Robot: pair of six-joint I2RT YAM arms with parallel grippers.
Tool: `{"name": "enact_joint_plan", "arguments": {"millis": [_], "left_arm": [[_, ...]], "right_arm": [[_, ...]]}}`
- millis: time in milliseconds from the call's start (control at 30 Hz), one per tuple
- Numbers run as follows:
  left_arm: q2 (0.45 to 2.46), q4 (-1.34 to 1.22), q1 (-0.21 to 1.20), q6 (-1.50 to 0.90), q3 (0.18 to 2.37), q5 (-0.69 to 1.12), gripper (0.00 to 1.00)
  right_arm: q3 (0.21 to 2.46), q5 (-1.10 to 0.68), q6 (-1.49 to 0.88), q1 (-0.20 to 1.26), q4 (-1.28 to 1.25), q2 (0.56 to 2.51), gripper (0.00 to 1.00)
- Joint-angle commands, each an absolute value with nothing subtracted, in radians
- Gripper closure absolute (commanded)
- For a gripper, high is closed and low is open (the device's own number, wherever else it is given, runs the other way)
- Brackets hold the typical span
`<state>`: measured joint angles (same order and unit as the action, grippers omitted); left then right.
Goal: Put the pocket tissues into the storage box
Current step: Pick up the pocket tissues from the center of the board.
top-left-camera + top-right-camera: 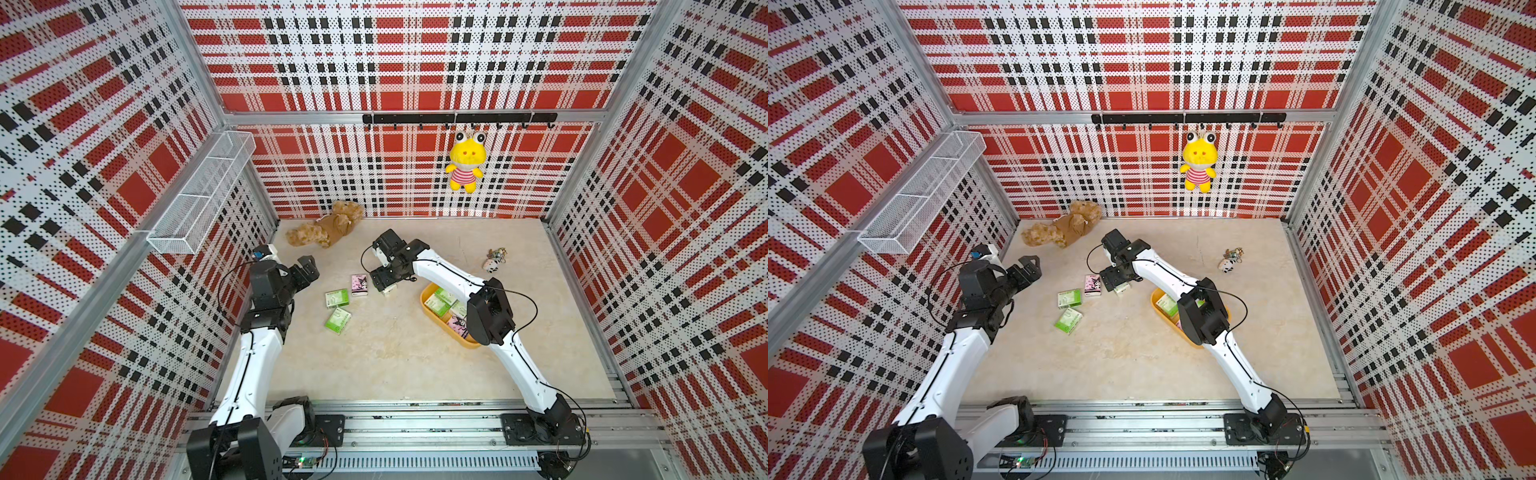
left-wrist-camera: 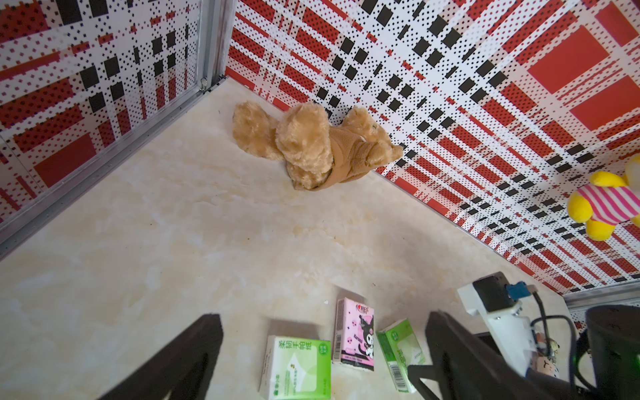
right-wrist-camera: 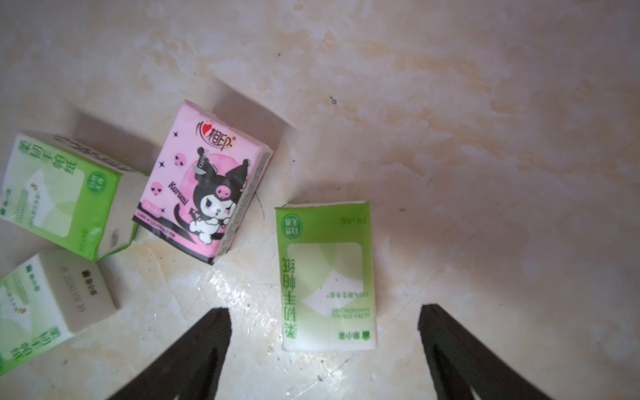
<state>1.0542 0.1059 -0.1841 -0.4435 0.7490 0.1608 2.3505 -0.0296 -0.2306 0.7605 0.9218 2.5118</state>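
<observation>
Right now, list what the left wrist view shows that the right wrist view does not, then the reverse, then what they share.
Only the left wrist view: the brown teddy bear, the yellow plush against the plaid wall, and the right arm's wrist camera.
Only the right wrist view: the date-stamped green packet.
Both: the pink packet, the neighbouring green packet, the lone green packet lying between the tips of the open right tool, and the beige table.

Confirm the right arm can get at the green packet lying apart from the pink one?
Probably yes. The right pincer hangs open over that green packet, jaws either side; the pink packet sits clear of it, nothing between.
</observation>
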Motion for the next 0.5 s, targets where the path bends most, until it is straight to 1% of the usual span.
{"name": "enact_joint_plan", "arguments": {"millis": [0, 100, 467], "left_arm": [[1.052, 0.106, -0.19, -0.425, 0.736, 0.173, 0.01], [1.05, 0.106, -0.194, -0.423, 0.734, 0.175, 0.01], [1.049, 0.106, -0.198, -0.422, 0.73, 0.176, 0.01]], "right_arm": [[2.37, 0.007, -0.241, 0.775, 0.939, 2.544, 0.07], [2.371, 0.031, -0.249, 0.775, 0.94, 2.555, 0.07], [2.374, 0.012, -0.23, 0.776, 0.943, 2.579, 0.08]]}}
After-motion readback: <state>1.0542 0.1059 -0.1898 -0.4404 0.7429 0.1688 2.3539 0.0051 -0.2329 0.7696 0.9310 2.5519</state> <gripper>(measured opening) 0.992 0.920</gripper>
